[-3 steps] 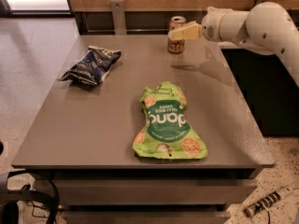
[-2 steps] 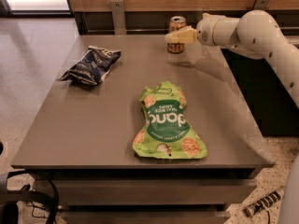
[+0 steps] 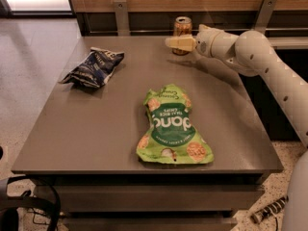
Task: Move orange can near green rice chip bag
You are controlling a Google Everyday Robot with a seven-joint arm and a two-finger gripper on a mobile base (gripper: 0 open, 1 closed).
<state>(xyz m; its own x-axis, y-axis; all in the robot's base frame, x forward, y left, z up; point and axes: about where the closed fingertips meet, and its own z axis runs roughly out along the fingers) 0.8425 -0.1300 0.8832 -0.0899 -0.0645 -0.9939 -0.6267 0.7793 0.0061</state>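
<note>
The orange can [image 3: 183, 27] stands upright at the back edge of the grey table [image 3: 96, 124], right of centre. My gripper [image 3: 174, 41] reaches in from the right at the can's lower half; a cream part of it crosses in front of the can. The can stays on the table. The green rice chip bag [image 3: 171, 126] lies flat near the front of the table, well in front of the can and apart from the gripper.
A dark blue snack bag [image 3: 94, 67] lies at the back left of the table. A wooden wall panel with metal brackets [image 3: 121, 14] runs behind the table. My white arm [image 3: 260, 57] spans the table's right side. Cables lie on the floor at lower left.
My gripper has moved down and further left across the can's front. The can and both bags have not moved.
</note>
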